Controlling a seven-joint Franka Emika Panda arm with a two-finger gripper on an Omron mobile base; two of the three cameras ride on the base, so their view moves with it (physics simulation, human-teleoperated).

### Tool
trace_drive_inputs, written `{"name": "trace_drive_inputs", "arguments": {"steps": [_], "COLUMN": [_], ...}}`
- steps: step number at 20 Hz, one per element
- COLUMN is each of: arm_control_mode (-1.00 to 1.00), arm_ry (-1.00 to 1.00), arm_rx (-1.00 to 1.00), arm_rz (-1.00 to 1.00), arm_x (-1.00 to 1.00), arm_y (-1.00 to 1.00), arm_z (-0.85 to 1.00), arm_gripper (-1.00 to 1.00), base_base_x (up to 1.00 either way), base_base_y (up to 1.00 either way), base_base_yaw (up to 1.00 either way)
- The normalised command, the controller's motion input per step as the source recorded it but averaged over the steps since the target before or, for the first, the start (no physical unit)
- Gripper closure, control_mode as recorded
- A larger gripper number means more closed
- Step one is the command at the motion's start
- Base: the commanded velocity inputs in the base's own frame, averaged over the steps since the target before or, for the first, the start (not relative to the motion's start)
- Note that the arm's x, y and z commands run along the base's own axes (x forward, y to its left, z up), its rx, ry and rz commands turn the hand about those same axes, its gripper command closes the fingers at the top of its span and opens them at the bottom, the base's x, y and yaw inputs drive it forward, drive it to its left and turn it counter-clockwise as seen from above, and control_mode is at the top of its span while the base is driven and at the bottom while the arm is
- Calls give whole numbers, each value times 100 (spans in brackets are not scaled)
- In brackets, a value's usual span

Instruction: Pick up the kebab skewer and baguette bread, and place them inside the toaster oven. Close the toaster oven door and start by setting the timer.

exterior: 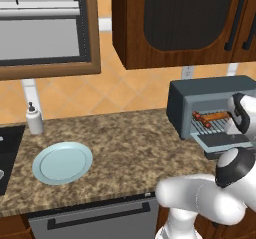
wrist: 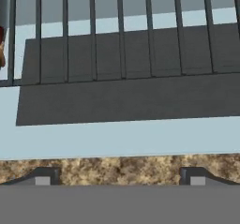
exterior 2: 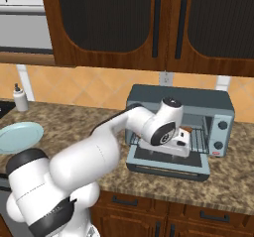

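The toaster oven [exterior: 200,95] [exterior 2: 181,98] stands at the right end of the counter, and the toaster oven door [exterior: 222,140] [exterior 2: 168,165] [wrist: 117,141] lies folded down flat in front of it. On the wire rack [wrist: 122,31] inside lie the kebab skewer [exterior: 200,117] with its red chunks and, to its right, the orange-brown baguette bread [exterior: 218,116] [exterior 2: 186,130]. My gripper [wrist: 119,176] hangs just above the lowered door near its outer edge. It is open, with nothing between its fingertips [wrist: 44,176].
A light blue plate [exterior: 62,163] [exterior 2: 20,136] lies bare on the counter's left part, with a white soap bottle [exterior: 34,118] [exterior 2: 20,98] behind it. Dark wooden wall cabinets [exterior: 175,23] hang over the oven. Two knobs [exterior 2: 222,125] sit on the oven's right front.
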Motion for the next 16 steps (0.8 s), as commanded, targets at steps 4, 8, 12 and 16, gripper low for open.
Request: {"name": "trace_drive_inputs", "arguments": {"steps": [4,8,12,16], "arm_control_mode": [-100,-100,-100,-100], "arm_ry": [0,0,0,0], "arm_rx": [-7,-6,-7,-9], "arm_rz": [-14,-18,-16,-14], "arm_x": [0,14,23,21], "arm_y": [-1,0,-8,-6], "arm_z": [-37,-33,-23,-23], "arm_gripper": [-100,-100,-100,-100], "base_base_x": [0,0,0,0], "base_base_y": [0,0,0,0], "base_base_yaw": [0,0,0,0]}}
